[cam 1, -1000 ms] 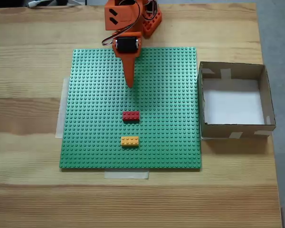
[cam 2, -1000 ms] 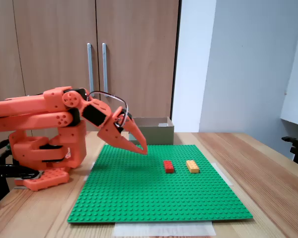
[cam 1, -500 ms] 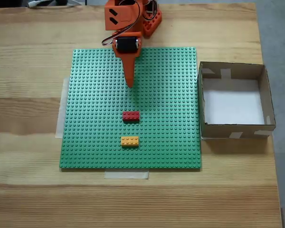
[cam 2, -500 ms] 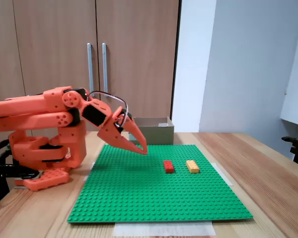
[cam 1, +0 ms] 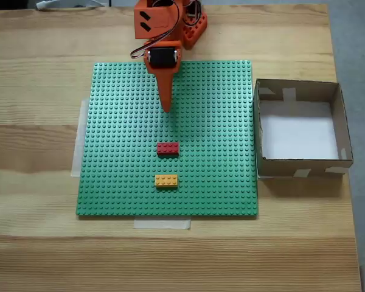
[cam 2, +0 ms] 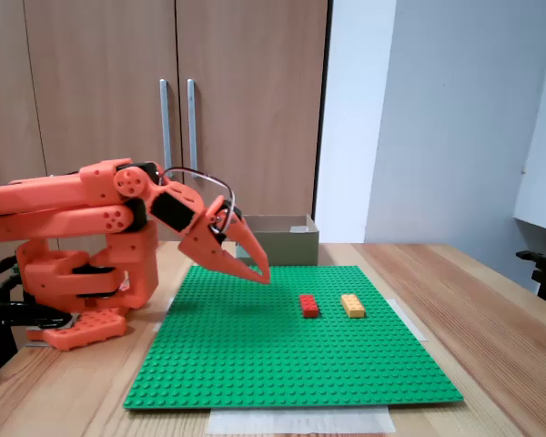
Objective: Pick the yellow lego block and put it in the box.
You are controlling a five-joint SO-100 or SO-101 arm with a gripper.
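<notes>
The yellow lego block (cam 1: 166, 180) (cam 2: 352, 305) lies flat on the green baseplate (cam 1: 115, 152) (cam 2: 255, 364), near its front edge in the top-down fixed view. The brown cardboard box (cam 1: 267, 164) (cam 2: 282, 248) with a white bottom stands just right of the plate and holds nothing. My orange gripper (cam 1: 166, 108) (cam 2: 262, 275) hangs shut and empty above the plate's far half, its tips pointing down at the studs, well short of the yellow block.
A red lego brick (cam 1: 167, 148) (cam 2: 308, 306) lies on the plate between the gripper tip and the yellow block. The arm's orange base (cam 1: 170, 21) (cam 2: 82, 273) stands at the table's far edge. Pale tape (cam 1: 161, 224) holds the plate down. Bare wooden table surrounds the plate.
</notes>
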